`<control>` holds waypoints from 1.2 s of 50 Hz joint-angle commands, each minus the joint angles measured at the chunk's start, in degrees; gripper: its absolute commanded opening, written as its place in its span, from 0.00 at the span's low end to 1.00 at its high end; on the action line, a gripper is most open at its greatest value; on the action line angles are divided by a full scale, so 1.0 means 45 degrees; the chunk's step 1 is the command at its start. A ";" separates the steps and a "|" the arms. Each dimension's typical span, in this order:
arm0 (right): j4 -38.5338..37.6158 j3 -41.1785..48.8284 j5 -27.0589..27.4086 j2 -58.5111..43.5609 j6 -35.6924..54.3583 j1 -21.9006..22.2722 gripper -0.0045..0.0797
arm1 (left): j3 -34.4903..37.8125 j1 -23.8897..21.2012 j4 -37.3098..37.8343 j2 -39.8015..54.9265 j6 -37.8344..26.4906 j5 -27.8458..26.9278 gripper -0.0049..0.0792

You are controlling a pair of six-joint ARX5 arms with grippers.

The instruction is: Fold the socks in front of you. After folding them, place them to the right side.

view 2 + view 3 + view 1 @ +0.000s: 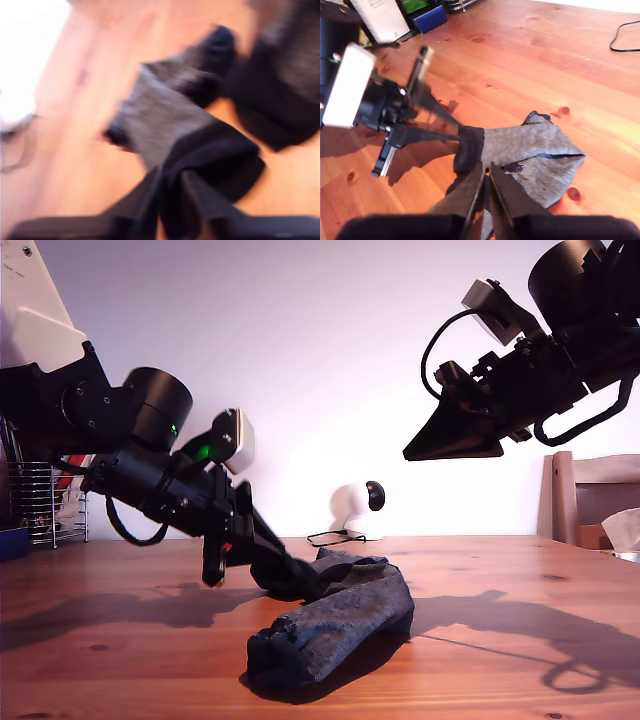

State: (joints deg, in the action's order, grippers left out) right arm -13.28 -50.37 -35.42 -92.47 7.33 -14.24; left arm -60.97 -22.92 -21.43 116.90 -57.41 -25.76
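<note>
Exterior view's left: wire rack [40, 502] is standing at the table edge, contents unclear. My first gripper [300, 580] is pinching the near-black cuff of the grey heathered knit socks [335, 625], which are lying bunched mid-table on the reddish wooden table [500, 660]. A white round device [355, 508] is sitting by the pale wall behind. Exterior view's right: my second gripper [455, 445] is hanging high, fingers pressed together, holding nothing. The second wrist view is showing the blue box [431, 17] and white booklet [380, 19].
</note>
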 commanded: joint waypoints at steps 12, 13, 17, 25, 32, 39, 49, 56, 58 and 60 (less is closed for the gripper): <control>0.0296 0.0170 0.0087 -0.0180 0.0029 0.0010 0.04 | -0.0243 -0.0505 0.2098 -0.0957 0.0845 0.0733 0.03; 0.0267 0.0170 0.0126 -0.0233 0.0053 0.0010 0.04 | -0.0243 -0.0510 0.2263 -0.1137 0.1054 0.0738 0.03; 0.0165 0.0170 0.0194 -0.0466 0.0044 0.0000 0.04 | -0.0243 -0.0529 0.2720 -0.1749 0.1583 0.0729 0.03; 0.0092 0.0170 0.0185 -0.1005 0.0146 -0.0228 0.04 | -0.0413 -0.0529 0.3089 -0.2900 0.2443 0.0690 0.03; 0.0058 0.0170 0.0209 -0.1190 0.0525 -0.0631 0.04 | -0.1307 -0.0529 0.4231 -0.3536 0.4090 0.0345 0.03; -0.0141 0.0170 0.0481 -0.1209 0.1103 -0.1098 0.11 | -0.2263 -0.0704 0.5275 -0.3604 0.4877 -0.0053 0.03; -0.0379 0.0170 0.1642 -0.1491 0.1564 -0.1574 0.24 | -0.3468 -0.0991 0.6630 -0.3604 0.5829 -0.0180 0.03; -0.0729 0.0170 0.2463 -0.1753 0.1661 -0.1583 0.29 | -0.4532 -0.1117 0.8000 -0.3604 0.6426 -0.0189 0.03; -0.0777 0.0170 0.2647 -0.1753 0.1695 -0.1579 0.31 | -0.4843 -0.1117 0.8330 -0.3604 0.6431 -0.0219 0.03; -0.0811 0.0170 0.2671 -0.1753 0.1705 -0.1545 0.31 | -0.5115 -0.1117 0.8573 -0.3604 0.6426 -0.0228 0.03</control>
State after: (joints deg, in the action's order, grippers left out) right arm -16.32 -50.37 -23.70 -99.04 14.74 -21.45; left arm -82.70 -27.94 16.47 100.55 -28.80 -26.52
